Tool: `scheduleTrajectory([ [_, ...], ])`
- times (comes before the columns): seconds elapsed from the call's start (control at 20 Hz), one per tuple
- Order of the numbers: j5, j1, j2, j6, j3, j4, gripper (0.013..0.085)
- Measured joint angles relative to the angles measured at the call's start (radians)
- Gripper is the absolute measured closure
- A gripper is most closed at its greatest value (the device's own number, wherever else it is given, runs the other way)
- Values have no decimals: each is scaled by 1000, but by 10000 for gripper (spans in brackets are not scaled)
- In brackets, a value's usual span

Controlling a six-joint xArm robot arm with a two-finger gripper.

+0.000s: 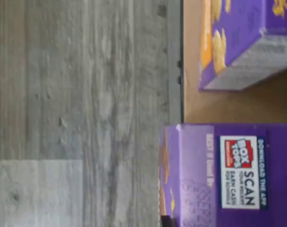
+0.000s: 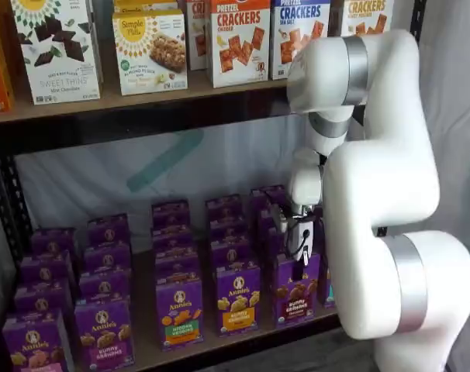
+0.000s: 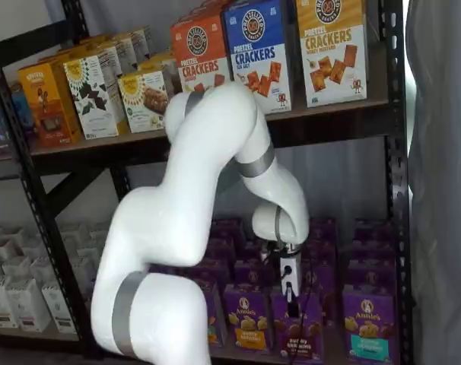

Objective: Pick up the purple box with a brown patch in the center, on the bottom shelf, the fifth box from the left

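Observation:
The purple box (image 2: 295, 293) with the dark brown "Bunny Grahams" band stands upright in the front row of the bottom shelf (image 2: 146, 350). It also shows in a shelf view (image 3: 299, 336). My gripper (image 2: 298, 270) hangs straight down at the box's front, its black fingers overlapping the box's upper edge in both shelf views (image 3: 290, 298). No gap between the fingers shows, so I cannot tell if they are open or shut. The wrist view shows a purple box top with a Box Tops label (image 1: 228, 175) close below, on the tan board (image 1: 228, 106).
A purple carton with an orange-yellow band (image 2: 237, 301) stands just left of the target, and a teal-band one (image 3: 367, 325) on its other side. More purple cartons fill the rows behind. Cracker boxes (image 2: 239, 39) line the upper shelf. Grey floor (image 1: 77, 113) lies before the shelf.

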Motion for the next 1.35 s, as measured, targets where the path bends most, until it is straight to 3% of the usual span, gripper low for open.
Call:
scheduleTrajectory([
  [0.1,0,11,-50,-7,57,19,650],
  [0.25,1,27,-128,24,142,3,650],
  [0.45,-34,53,-259,4,283,52,650],
  [0.65,-34,64,-372,28,383,39,650],
  [1.0,51,62,-561,51,495,16,650],
  [1.35,107,56,-653,41,535,25,650],
])
